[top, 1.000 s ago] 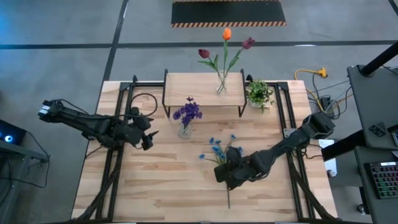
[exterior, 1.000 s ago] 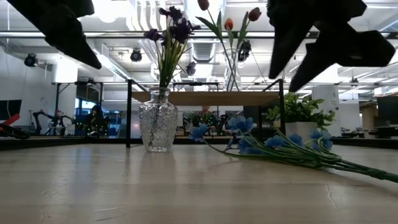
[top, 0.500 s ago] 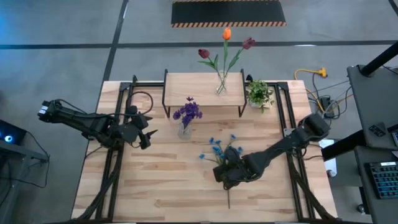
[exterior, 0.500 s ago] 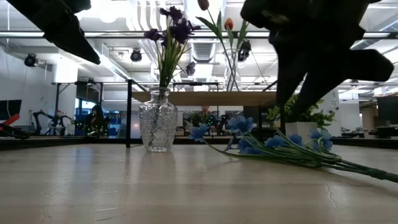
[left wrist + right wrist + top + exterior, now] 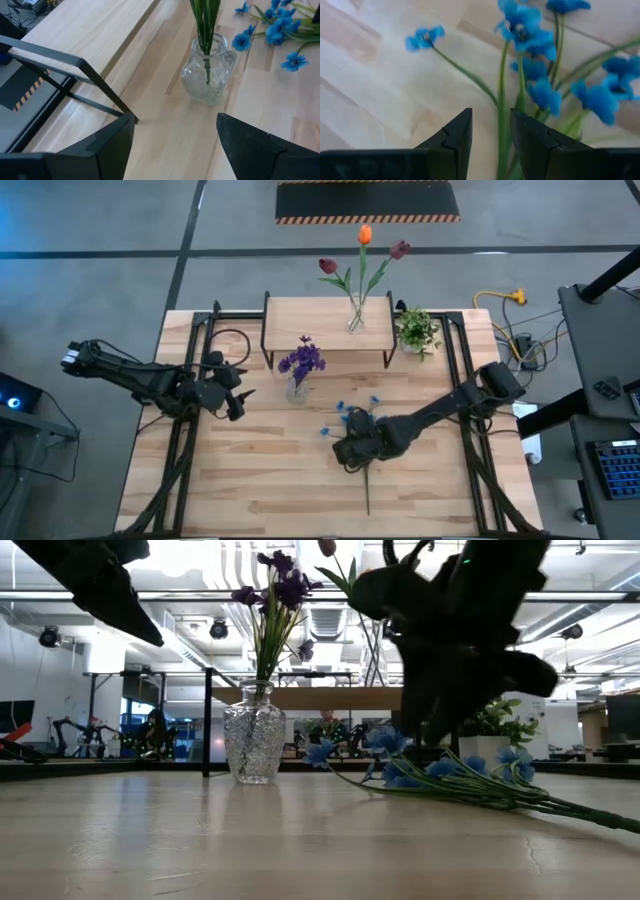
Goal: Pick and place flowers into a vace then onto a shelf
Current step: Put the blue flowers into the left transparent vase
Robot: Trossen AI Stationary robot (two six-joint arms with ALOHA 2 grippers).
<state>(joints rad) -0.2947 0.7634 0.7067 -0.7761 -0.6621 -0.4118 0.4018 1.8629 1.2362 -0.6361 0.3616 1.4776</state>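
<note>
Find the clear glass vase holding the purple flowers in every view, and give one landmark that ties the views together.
High view: glass vase, centre, just in front of the shelf.
Low view: left of centre, standing on the table.
Left wrist view: upper middle, beyond the left tool's fingers.
Right wrist view: not in it.
Shared landmark: the blue flowers lying beside it, seen in all four views.

Right pincer (image 5: 490, 137) narrowly parted, low; left pincer (image 5: 175, 137) wide apart.

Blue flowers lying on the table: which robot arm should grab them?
The right. Its gripper hangs right over the blue flowers, fingers either side of the stems. The left gripper waits open, far off past the glass vase.
</note>
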